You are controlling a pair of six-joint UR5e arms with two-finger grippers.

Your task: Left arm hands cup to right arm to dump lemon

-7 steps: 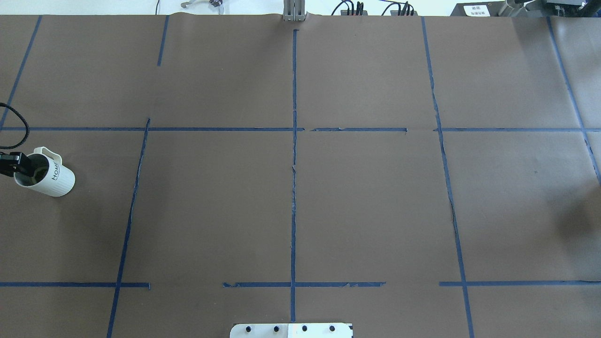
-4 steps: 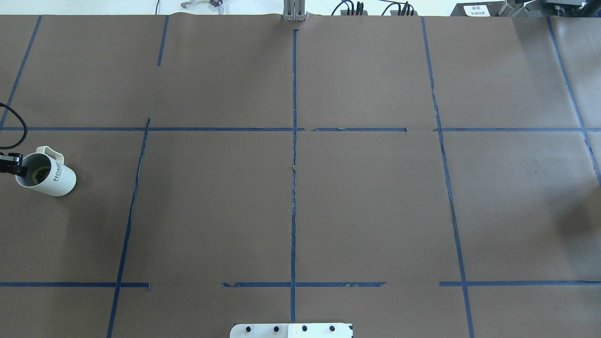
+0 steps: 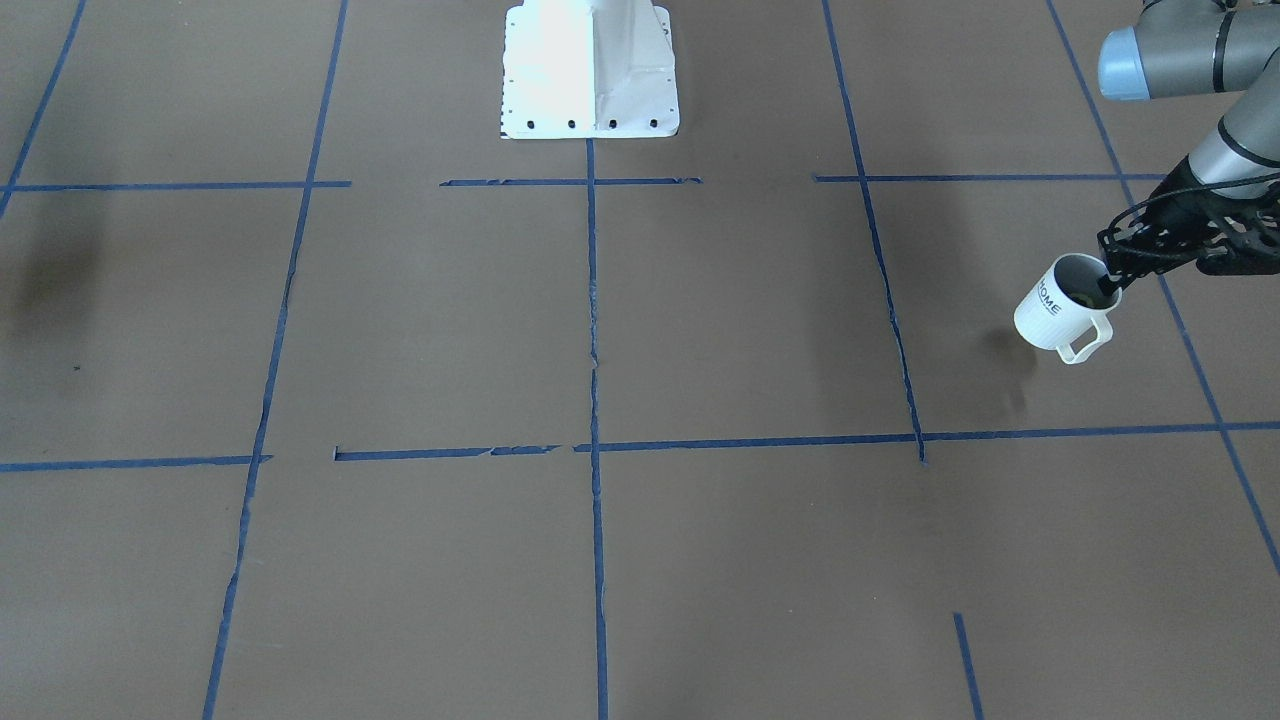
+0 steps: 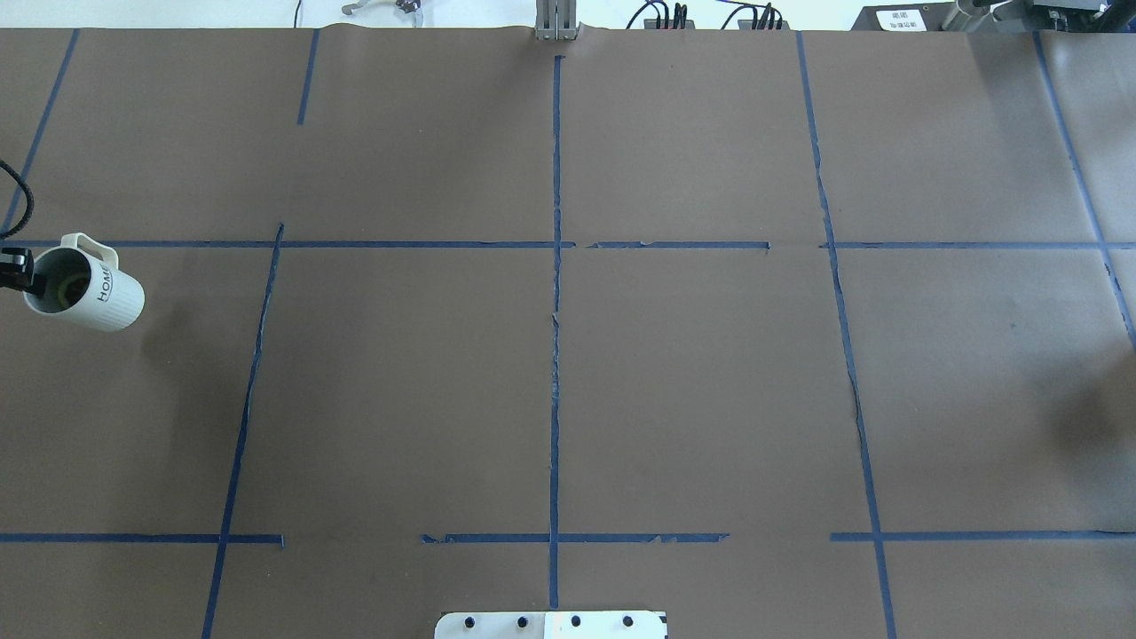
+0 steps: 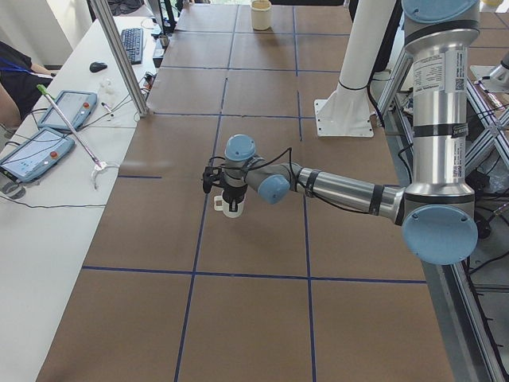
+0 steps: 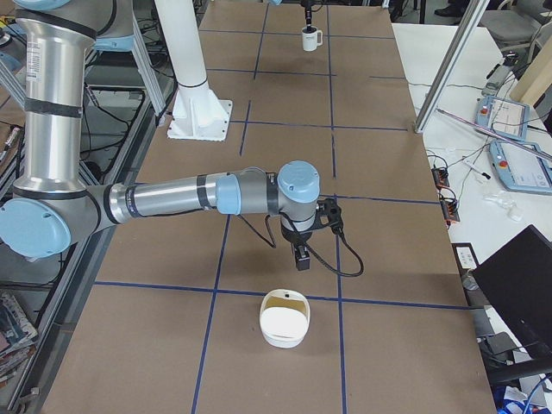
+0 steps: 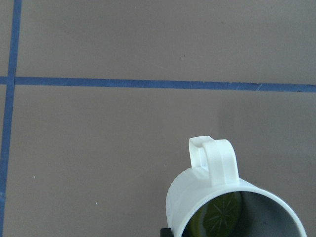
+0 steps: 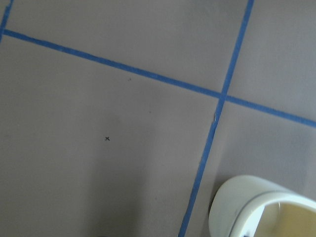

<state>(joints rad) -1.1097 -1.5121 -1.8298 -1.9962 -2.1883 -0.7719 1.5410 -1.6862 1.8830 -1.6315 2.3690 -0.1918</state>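
The white cup (image 3: 1055,308) with "HOME" lettering hangs tilted above the brown table, its cream handle (image 3: 1085,345) turned away from the robot. My left gripper (image 3: 1107,283) is shut on its rim, one finger inside the mouth. In the overhead view the cup (image 4: 87,286) is at the far left edge. The yellow-green lemon (image 7: 218,217) lies inside the cup (image 7: 197,202). My right gripper (image 6: 300,255) points down at the table's other end, above a cream bowl; it is open.
A cream bowl (image 6: 285,321) sits on the table below the right arm, also seen as a pale rim (image 8: 256,207) in the right wrist view. The white robot base (image 3: 590,70) stands at the table's edge, midway along it. Blue tape lines grid the brown surface. Side desks hold tablets (image 5: 40,151).
The cup, held by the left gripper, has risen and shifted towards the far side of the table; its shadow now lies apart from it.
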